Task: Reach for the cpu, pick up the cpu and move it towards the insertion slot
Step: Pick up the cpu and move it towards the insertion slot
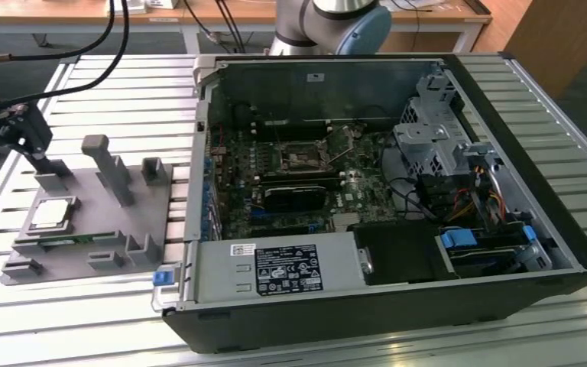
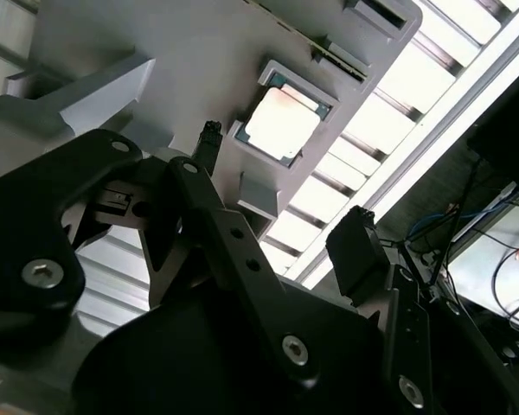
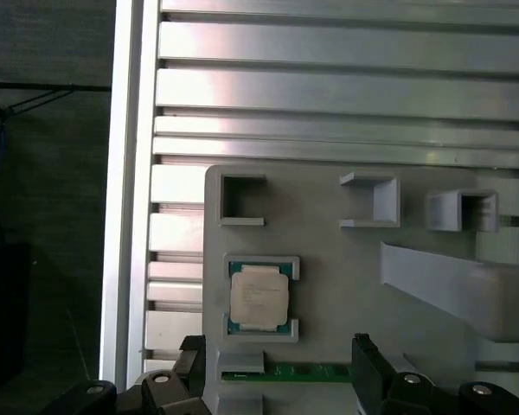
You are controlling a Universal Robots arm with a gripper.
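near the cpu (image 3: 259,298), spread tool (image 3: 277,350), partly cropped

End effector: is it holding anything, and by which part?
Nothing. The end effector is open, and the cpu lies free in its grey holder.

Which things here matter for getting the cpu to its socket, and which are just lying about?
For the job:
cpu, resting in its grey holder plate
insertion slot, on the board inside the computer case
gripper, open, close to the cpu

Lying about:
green circuit strip
power supply
drive cage
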